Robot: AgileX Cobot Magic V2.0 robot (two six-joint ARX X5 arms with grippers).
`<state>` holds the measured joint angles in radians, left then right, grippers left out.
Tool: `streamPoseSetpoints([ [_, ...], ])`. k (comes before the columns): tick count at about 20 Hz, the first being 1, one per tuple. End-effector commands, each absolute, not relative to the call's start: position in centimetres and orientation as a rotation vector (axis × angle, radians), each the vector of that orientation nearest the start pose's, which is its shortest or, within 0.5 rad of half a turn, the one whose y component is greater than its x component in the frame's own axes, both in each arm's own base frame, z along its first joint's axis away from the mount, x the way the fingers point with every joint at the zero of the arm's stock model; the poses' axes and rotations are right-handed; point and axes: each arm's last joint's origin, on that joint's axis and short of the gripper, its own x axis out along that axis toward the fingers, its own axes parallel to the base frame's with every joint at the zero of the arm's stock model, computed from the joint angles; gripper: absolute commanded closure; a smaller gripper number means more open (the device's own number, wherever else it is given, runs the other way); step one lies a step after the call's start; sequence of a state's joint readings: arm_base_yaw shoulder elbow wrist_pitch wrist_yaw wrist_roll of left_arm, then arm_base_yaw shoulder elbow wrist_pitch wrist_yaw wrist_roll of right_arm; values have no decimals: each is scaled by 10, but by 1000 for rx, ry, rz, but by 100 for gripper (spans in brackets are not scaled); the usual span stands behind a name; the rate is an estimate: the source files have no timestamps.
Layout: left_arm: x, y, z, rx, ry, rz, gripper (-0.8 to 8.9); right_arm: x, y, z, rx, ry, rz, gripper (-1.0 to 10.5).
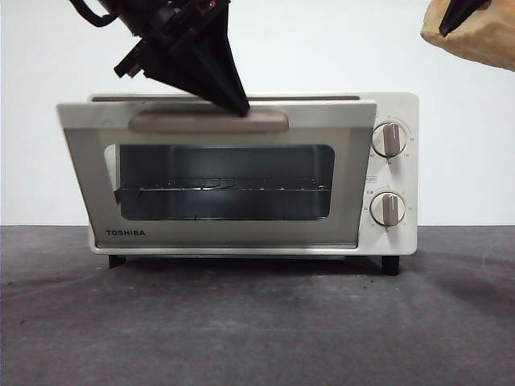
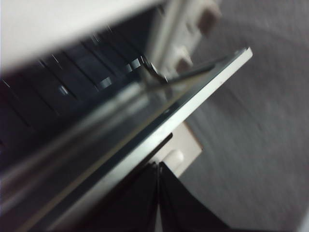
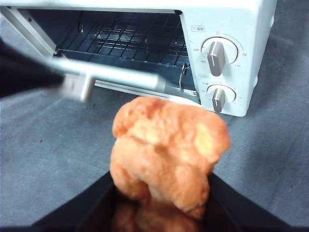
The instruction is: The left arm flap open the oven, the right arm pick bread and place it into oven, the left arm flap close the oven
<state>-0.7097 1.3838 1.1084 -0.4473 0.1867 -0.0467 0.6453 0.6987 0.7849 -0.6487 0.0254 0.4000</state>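
Note:
The cream-white oven (image 1: 394, 108) stands on the table with its glass door (image 1: 217, 233) tilted partly open at the top. My left gripper (image 1: 236, 103), jaws shut together, rests its tip on the beige bar handle (image 1: 161, 122); the left wrist view shows these jaws (image 2: 158, 166) against the door's edge (image 2: 193, 104). High at the right, my right gripper (image 1: 463, 14) is shut on the golden-orange bread (image 1: 483, 40). In the right wrist view the bread (image 3: 169, 145) hangs in front of the oven (image 3: 231, 19), with the wire rack (image 3: 130, 38) visible through the gap.
Two round knobs (image 1: 389, 141) sit on the oven's right panel. The oven stands on a dark grey table surface (image 1: 257, 322) with a white wall behind. In the right wrist view the left arm (image 3: 19, 72) is a dark blur beside the door handle (image 3: 120, 77).

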Motion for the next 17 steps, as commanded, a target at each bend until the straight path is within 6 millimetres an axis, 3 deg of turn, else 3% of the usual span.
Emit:
streamPoseSetpoints([
  [1, 218, -202, 275, 200, 834, -817, 802, 111, 84, 309, 187, 628, 502, 747],
  [10, 197, -207, 266, 273, 975, -851, 802, 111, 84, 311, 183, 611, 506, 747],
  [17, 198, -205, 272, 241, 941, -840, 802, 112, 85, 310, 183, 614, 509, 747],
])
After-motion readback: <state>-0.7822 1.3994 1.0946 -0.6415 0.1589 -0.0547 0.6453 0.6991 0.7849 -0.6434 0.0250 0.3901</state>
